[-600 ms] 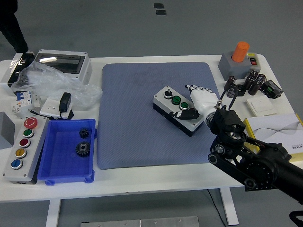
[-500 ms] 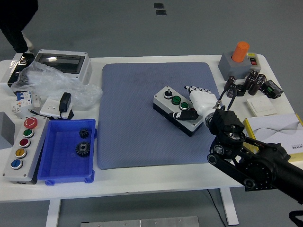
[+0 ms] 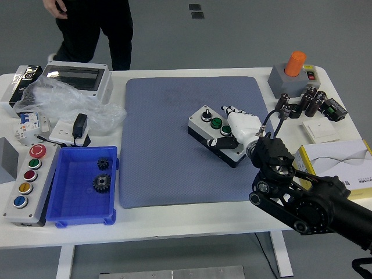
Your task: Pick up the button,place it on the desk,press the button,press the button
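A white button box (image 3: 213, 133) with a black base lies on the blue-grey mat (image 3: 168, 139). It carries a black selector knob and two green buttons. My right hand (image 3: 237, 127), white with black fingertips, rests on the box's right end. Its fingers lie over the top and the thumb (image 3: 225, 142) curls against the near side by the green button. The right arm (image 3: 302, 197) comes in from the lower right. The left arm is out of view.
A blue tray (image 3: 81, 186) with two gears and a grey box of coloured buttons (image 3: 28, 183) sit at the left. An enclosure (image 3: 78, 79) and plastic bag lie far left. An orange-topped box (image 3: 293, 72), capacitors and a white box stand right. A person (image 3: 96, 29) stands at the far left.
My right hand has shifted slightly left and further over the button box. A person has moved further into view at the table's far left side.
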Motion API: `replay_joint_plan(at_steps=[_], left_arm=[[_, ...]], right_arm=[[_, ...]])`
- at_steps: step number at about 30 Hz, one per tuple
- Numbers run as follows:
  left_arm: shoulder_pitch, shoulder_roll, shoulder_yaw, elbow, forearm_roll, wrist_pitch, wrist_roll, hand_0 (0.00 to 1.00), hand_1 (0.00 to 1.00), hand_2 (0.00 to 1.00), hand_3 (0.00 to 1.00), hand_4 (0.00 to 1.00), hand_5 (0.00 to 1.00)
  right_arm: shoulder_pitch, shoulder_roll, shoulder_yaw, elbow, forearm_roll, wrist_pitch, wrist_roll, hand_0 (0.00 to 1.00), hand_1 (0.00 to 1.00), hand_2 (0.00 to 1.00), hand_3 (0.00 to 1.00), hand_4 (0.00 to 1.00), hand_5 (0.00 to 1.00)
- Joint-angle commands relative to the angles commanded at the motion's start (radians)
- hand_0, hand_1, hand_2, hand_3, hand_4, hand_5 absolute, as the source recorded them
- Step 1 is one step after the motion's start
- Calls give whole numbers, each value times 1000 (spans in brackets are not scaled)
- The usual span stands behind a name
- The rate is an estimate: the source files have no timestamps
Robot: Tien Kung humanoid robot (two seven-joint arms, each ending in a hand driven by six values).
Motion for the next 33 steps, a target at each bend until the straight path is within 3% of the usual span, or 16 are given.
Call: replay_joint_plan(at_steps=[5, 6, 10, 11, 16, 17, 22, 23, 28, 29, 33], left_arm=[[1, 0, 0, 0, -1, 1, -3, 688, 703, 648, 689, 673, 282], [1, 0, 0, 1, -1, 2, -4, 688, 703, 648, 685, 670, 280], [-2, -1, -2, 0, -1, 3, -7, 688, 703, 648, 685, 670, 280], [-2, -1, -3, 0, 0, 4, -8, 688, 703, 646, 681, 665, 277], [-3, -1, -1, 0, -2, 6, -10, 688, 703, 646, 681, 665, 277], [-3, -1, -1, 0, -1, 6, -10, 688, 702, 646, 679, 663, 278], [-4, -1, -3, 0, 1, 8, -12, 688, 702, 646, 679, 663, 278], [-4, -1, -5, -1, 3, 8, -12, 688, 703, 646, 679, 664, 281], [-5, -1, -13, -2, 11, 10, -14, 688, 703, 646, 679, 664, 281], [-5, -1, -14, -2, 12, 11, -15, 687, 703, 648, 681, 665, 287], [-6, -1, -17, -2, 15, 13, -19, 687, 703, 648, 681, 665, 287]], right_arm=[[2, 4, -12, -13, 5, -3, 0, 805, 839, 854, 998, 998, 583], [2, 5, -14, -13, 6, -4, 0, 635, 720, 721, 977, 998, 440], [4, 7, -24, -12, 0, -3, 0, 635, 720, 721, 977, 998, 440], [4, 7, -25, -11, -2, -4, 0, 572, 692, 693, 916, 991, 409], [4, 9, -30, -5, -18, -9, 0, 572, 692, 693, 916, 991, 409], [5, 10, -32, -4, -21, -10, 0, 492, 634, 613, 758, 951, 377], [5, 14, -42, -2, -33, -11, 0, 492, 634, 613, 758, 951, 377], [5, 15, -45, -2, -34, -12, 0, 311, 461, 485, 596, 817, 276], [7, 17, -56, 0, -41, -16, 0, 311, 461, 485, 596, 817, 276], [7, 17, -57, 1, -42, -17, 0, 278, 409, 441, 478, 745, 252], [9, 16, -62, 4, -50, -24, 0, 278, 409, 441, 478, 745, 252]])
